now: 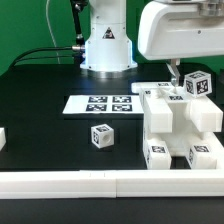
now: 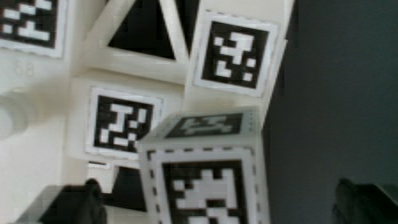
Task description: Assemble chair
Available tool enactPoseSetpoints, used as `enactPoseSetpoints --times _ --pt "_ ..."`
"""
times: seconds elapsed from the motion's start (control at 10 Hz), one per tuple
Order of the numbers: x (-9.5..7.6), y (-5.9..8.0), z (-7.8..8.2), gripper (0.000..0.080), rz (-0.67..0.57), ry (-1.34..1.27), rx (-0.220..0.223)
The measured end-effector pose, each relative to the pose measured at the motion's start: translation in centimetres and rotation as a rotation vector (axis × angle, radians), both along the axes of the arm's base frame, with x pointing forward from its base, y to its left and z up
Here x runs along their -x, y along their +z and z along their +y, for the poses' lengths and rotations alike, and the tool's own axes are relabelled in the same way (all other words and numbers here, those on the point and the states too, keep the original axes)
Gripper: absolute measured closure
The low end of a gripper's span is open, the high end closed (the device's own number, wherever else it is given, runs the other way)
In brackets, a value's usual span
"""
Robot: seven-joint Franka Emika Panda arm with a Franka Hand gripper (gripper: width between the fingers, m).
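Note:
The partly built chair [image 1: 180,125] is a chunky white block of parts with tags on its front, standing at the exterior view's right. A small tagged white part [image 1: 200,83] stands upright on top of it. My gripper [image 1: 184,79] hangs just above the chair's top, next to that part. In the wrist view the tagged part [image 2: 205,165] stands between my two dark fingers [image 2: 71,205]. A gap shows on each side of it, so the gripper [image 2: 222,208] is open and holds nothing. A loose tagged cube [image 1: 101,135] lies on the black table to the chair's left.
The marker board [image 1: 100,103] lies flat behind the cube. A long white rail [image 1: 110,185] runs along the table's front edge. The robot base [image 1: 106,45] stands at the back. A white piece [image 1: 3,138] shows at the left edge.

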State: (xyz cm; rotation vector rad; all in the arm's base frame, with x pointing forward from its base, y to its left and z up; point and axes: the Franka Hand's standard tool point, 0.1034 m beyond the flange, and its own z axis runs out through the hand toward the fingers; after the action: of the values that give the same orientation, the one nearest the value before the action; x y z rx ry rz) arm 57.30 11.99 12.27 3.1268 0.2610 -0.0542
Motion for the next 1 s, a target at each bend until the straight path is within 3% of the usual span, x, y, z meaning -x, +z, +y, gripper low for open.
enactPoseSetpoints --times 0.2,0.3,1.0 --pt "-0.01 0.0 -0.06 0.0423 0.0 -0.015 0.001" --pt "-0.03 0.02 -0.04 0.0516 -0.001 -0.057 0.002" --pt "-0.07 0.01 -0.24 0.0515 -0.004 -0.553 0.019"
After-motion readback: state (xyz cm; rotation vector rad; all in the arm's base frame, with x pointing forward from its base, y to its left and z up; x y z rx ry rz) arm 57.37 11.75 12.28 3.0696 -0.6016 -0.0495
